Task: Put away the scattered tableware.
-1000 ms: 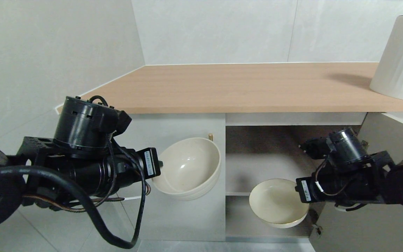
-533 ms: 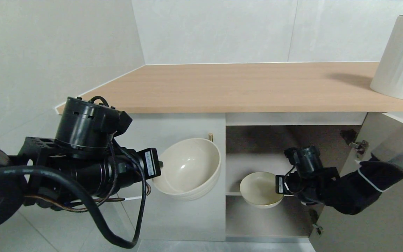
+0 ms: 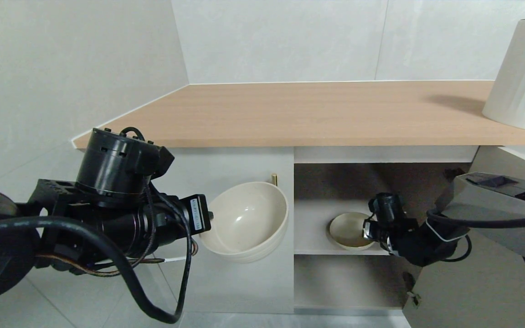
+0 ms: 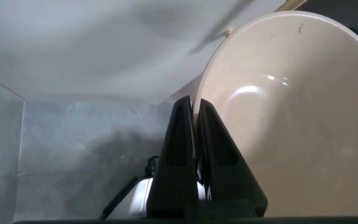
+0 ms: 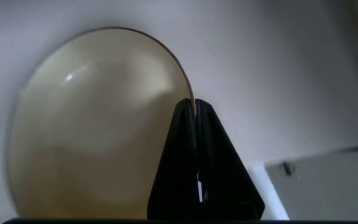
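Observation:
A large cream bowl [image 3: 247, 222] hangs tilted in front of the closed left cabinet door, its rim pinched by my left gripper [image 3: 210, 215]; in the left wrist view the fingers [image 4: 182, 134] are shut on the bowl [image 4: 291, 118] rim. A smaller cream bowl [image 3: 348, 230] is inside the open cabinet, low over the shelf [image 3: 317, 237], held at its rim by my right gripper [image 3: 366, 230]. In the right wrist view the fingers [image 5: 194, 134] clamp the edge of this bowl [image 5: 92, 124]. Whether it touches the shelf I cannot tell.
A wooden counter [image 3: 317, 114] runs above the cabinet, with a white ribbed lampshade [image 3: 524, 77] at its right end. The right cabinet door [image 3: 486, 255] stands open beside my right arm. A small brass knob [image 3: 274, 177] sits on the closed left door. Below the shelf is a lower compartment [image 3: 344, 282].
My right arm has carried the smaller bowl from in front of the cabinet down and inward to the shelf. The left arm and large bowl have barely shifted.

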Controlling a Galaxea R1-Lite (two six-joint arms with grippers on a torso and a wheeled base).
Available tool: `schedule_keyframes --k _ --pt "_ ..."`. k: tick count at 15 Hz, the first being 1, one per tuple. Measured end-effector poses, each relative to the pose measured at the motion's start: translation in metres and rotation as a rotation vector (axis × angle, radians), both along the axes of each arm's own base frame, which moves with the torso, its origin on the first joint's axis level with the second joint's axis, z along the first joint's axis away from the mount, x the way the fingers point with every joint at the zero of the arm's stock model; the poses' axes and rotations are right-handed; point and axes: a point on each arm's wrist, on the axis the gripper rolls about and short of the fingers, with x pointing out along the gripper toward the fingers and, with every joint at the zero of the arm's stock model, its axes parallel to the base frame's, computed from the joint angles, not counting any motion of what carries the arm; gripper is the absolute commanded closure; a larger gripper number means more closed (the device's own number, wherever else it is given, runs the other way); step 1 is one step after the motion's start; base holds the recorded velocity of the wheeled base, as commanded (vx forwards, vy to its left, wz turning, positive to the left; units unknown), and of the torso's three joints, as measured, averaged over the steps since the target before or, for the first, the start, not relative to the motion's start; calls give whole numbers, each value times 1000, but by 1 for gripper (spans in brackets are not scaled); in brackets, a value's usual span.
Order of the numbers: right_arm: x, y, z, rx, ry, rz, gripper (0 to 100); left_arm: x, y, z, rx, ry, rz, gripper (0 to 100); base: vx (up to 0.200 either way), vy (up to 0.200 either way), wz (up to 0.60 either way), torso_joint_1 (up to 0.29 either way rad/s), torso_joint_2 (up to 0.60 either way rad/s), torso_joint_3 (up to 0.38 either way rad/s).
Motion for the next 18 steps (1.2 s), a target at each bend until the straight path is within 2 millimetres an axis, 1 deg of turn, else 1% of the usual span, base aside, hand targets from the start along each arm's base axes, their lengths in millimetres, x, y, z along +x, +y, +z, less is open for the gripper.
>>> schedule_keyframes --k 3,7,8,11,13,14,15,16,18 --pt "13 1 -7 -2 -21 -20 100 1 0 -1 1 3 1 100 0 0 0 0 0 0" --pt "18 1 -11 0 -26 -23 100 2 -1 -3 5 10 1 100 0 0 0 0 0 0" --pt "19 1 -11 1 -26 -24 0 2 -1 -3 5 10 1 100 0 0 0 0 0 0" --pt "18 0 -7 17 -35 -34 0 3 -2 -4 7 13 1 100 0 0 0 0 0 0" --pt "10 0 4 23 -37 -29 0 7 -4 -7 10 9 1 100 0 0 0 0 0 0" --pt "3 0 14 27 -34 -18 0 11 -6 -10 8 0 1 100 0 0 0 0 0 0" --pt "-7 1 26 33 -16 7 0 14 -8 -13 11 2 1 100 0 0 0 0 0 0" --pt "-18 3 42 47 0 43 0 17 -12 -19 24 11 -7 100 0 0 0 0 0 0" --pt "-52 8 88 79 55 150 0 22 -19 -31 96 24 -43 100 0 0 0 0 0 0"
